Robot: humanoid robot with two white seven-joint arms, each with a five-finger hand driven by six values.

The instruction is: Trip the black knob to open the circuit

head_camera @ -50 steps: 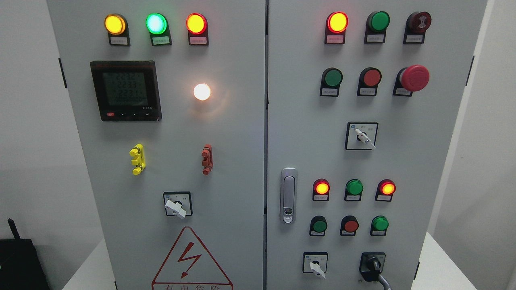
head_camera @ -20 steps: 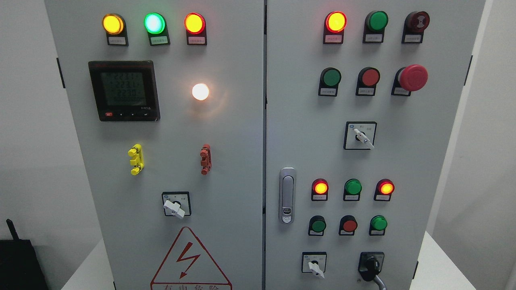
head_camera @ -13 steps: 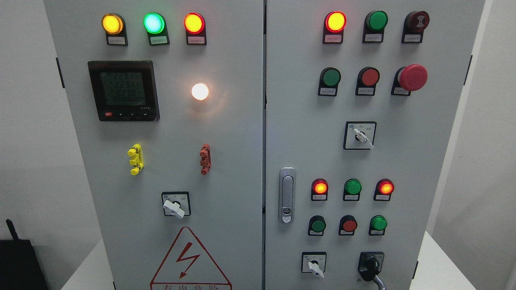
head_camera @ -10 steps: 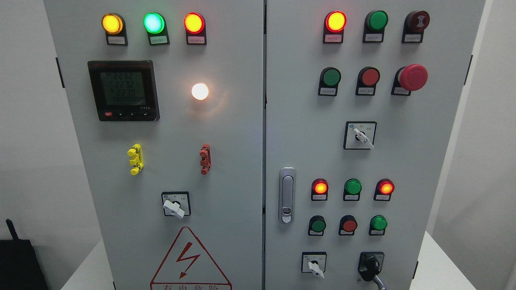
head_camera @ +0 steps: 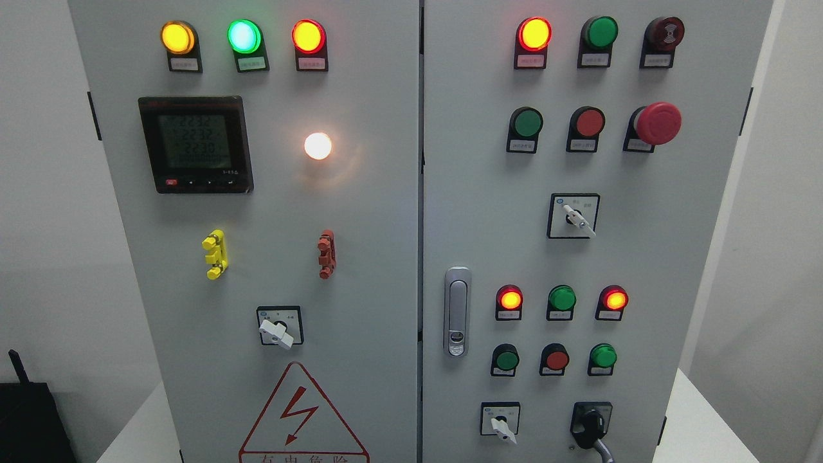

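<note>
Sitting unchanged at the cabinet's lower right, black knob [head_camera: 590,426] points down-right; neither hand's fingers visible

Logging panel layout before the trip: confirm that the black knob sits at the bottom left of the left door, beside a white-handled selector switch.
Wrong door. The head view shows the black knob at the bottom right of the right door, and the white-handled selector switch is indeed beside it, on its left.

The black knob [head_camera: 589,427] sits low on the cabinet door [head_camera: 643,257], a white selector switch [head_camera: 502,426] to its left and green button [head_camera: 603,355] above.
</note>
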